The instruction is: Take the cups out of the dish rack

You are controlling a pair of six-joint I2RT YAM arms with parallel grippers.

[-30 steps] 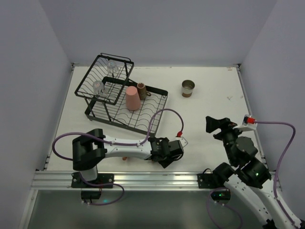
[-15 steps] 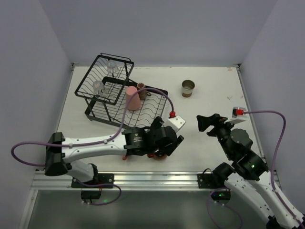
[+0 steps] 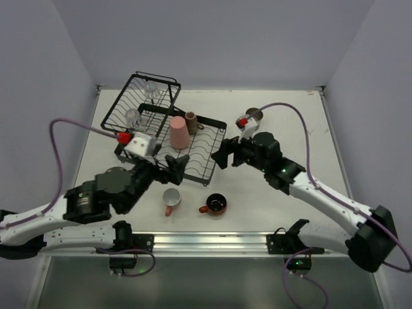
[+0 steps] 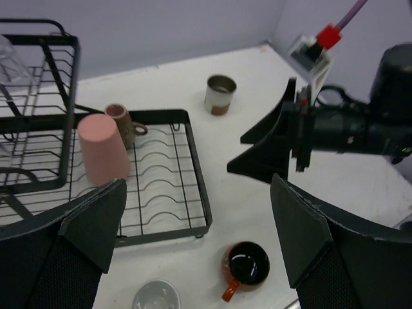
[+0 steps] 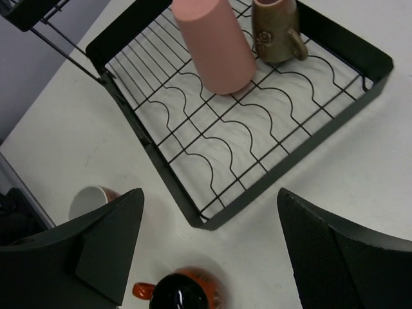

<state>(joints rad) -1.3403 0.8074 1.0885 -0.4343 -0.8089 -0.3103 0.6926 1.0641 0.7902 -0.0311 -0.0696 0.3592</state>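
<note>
Reach is judged first from the top camera. The salmon-pink tumbler [image 3: 179, 132] is seen in the flat part of the dish rack [image 3: 201, 151], straight ahead of the left gripper [image 3: 175, 165]. This gripper is held at the near rim, with its fingers spread wide and nothing between them. The right gripper [image 3: 224, 153], also spread and empty, is placed at the side rim, so the tumbler lies across the rack from it. The small brown cup [image 3: 192, 122] is just beyond the tumbler. Two clear glasses [image 3: 132, 118] are kept in the tilted basket, further from both claws.

From the left wrist, the tumbler [image 4: 103, 149] is found ahead and to the left of the left gripper [image 4: 198, 193], and its long axis appears nearly upright.

From the right wrist, the tumbler [image 5: 215, 45] is found ahead of the right gripper [image 5: 211, 199], almost centred between the fingers. The right arm is judged nearer.
</note>
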